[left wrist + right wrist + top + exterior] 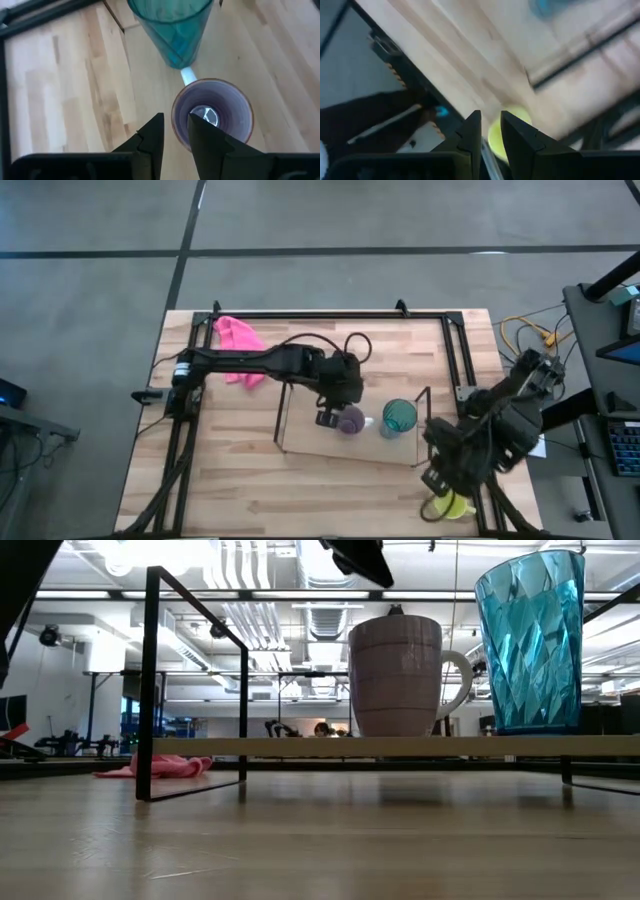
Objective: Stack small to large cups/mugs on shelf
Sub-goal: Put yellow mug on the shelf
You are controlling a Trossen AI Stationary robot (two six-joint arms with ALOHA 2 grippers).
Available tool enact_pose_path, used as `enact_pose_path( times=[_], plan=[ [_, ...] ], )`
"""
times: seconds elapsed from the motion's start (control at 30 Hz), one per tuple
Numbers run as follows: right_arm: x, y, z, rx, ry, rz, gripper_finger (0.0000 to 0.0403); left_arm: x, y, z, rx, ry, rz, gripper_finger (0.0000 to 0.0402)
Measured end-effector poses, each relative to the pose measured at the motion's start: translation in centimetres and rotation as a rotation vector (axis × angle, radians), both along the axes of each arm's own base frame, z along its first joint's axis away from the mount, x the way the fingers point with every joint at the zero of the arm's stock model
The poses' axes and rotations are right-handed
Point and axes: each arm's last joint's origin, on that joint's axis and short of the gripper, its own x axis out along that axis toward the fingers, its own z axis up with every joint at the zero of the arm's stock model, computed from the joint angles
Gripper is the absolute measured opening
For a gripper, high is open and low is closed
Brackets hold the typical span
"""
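Note:
The purple mug (351, 420) stands upright on its base on the shelf's wooden panel (300, 435), with its handle (462, 680) toward the teal tumbler (398, 417), which stands upright beside it. My left gripper (176, 132) hovers just above the mug's rim, clear of it in the low view (365, 560), with its fingers a little apart. The yellow mug (452, 505) sits on the table near the near right corner. My right gripper (437, 480) is over it with its fingers a little apart. The mug shows beyond them in the right wrist view (516, 114).
A pink cloth (240, 340) lies at the table's far left, beside the black table frame (330, 314). The shelf's black wire end frames (150, 680) rise at both ends of the panel. Bare wood lies in front of the shelf toward the near edge.

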Motion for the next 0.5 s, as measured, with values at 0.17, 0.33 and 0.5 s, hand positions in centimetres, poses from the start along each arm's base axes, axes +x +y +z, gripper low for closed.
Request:
enact_pose_path(
  times=[0.17,0.33,0.5],
  plan=[
    [-1.9,2.0,-2.5,0.022,0.157,-0.019,0.0068,-1.5,0.1,2.3,-0.004,-0.058,0.001,0.0073],
    [-3.2,3.7,-4.4,0.022,0.210,-0.023,0.0068,-2.8,0.2,3.9,-0.007,-0.101,0.003,0.0073],
    [-4.3,4.8,-6.2,0.046,0.296,-0.028,0.0068,-3.2,0.2,4.5,-0.035,-0.116,0.034,0.0073]
  ],
)
